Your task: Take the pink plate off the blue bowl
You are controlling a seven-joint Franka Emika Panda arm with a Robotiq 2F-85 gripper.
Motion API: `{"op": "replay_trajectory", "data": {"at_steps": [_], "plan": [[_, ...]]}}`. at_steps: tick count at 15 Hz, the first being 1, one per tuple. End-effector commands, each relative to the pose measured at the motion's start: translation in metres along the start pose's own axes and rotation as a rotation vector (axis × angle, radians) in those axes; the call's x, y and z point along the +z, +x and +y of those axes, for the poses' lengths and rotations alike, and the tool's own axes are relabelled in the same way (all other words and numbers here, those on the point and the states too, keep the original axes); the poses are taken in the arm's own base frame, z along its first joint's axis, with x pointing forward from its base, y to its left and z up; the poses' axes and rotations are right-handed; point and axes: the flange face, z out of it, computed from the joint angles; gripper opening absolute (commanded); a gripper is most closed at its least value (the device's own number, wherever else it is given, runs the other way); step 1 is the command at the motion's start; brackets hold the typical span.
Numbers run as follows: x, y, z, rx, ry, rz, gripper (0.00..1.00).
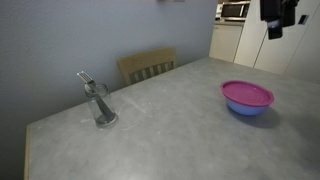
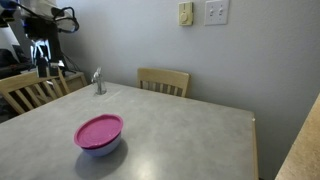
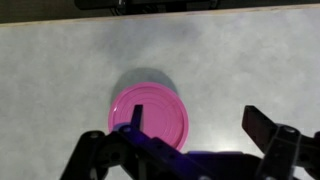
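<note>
Hovering high above the table (image 3: 60,60), you are holding your gripper (image 3: 192,120) wide open with nothing in it while the pink plate (image 3: 150,112) is sitting on the blue bowl (image 1: 246,110), so I think you are getting ready to come down and pinch the plate's edge.

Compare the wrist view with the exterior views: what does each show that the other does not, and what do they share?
Only the wrist view: the hand close up, open, above the plate's full round face. Only the exterior views: the blue bowl beneath the plate, a glass holding a utensil, and a wooden chair. Both: the pink plate and the grey table.
</note>
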Motion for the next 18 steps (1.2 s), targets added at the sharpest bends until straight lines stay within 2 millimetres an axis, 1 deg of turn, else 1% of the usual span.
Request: {"op": "replay_trajectory", "data": {"at_steps": [1, 2, 3, 6, 8, 10, 12, 13, 14, 16, 18], "plan": [[0.007, 0.009, 0.002, 0.007, 0.011, -0.017, 1.00], [0.013, 0.015, 0.003, 0.011, 0.014, -0.029, 1.00], [0.015, 0.016, 0.003, 0.010, 0.013, -0.034, 1.00], [0.009, 0.013, 0.001, 0.006, 0.012, -0.022, 1.00], [0.021, 0.017, -0.001, 0.013, 0.008, -0.025, 1.00], [0.034, 0.033, 0.006, 0.016, 0.012, 0.048, 1.00], [0.045, 0.053, 0.014, 0.053, 0.044, 0.169, 1.00], [0.049, 0.064, 0.021, 0.080, 0.070, 0.221, 1.00], [0.061, 0.072, 0.026, 0.102, 0.094, 0.262, 1.00], [0.076, 0.085, 0.033, 0.140, 0.129, 0.317, 1.00], [0.093, 0.092, 0.035, 0.190, 0.175, 0.330, 1.00]]}}
